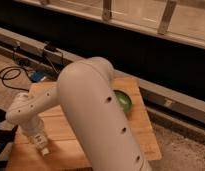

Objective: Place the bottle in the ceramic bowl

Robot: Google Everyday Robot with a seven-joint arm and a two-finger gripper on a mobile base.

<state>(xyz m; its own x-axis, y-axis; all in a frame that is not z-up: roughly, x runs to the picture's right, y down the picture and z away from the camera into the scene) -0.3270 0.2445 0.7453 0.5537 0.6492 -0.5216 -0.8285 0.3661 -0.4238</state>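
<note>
The ceramic bowl (124, 102) is a glossy green bowl on the right part of the wooden table (141, 135), with its left side hidden behind my big white arm. My gripper (41, 143) hangs low over the table's left front part, far to the left of the bowl. A small whitish shape at its tip (44, 148) may be the bottle, but I cannot tell it apart from the gripper. No bottle shows elsewhere on the table.
A black cable (11, 75) and a blue object (38, 76) lie on the floor behind the table's left end. A dark wall with a metal rail (161, 92) runs along the far side. My arm (96, 115) covers the table's middle.
</note>
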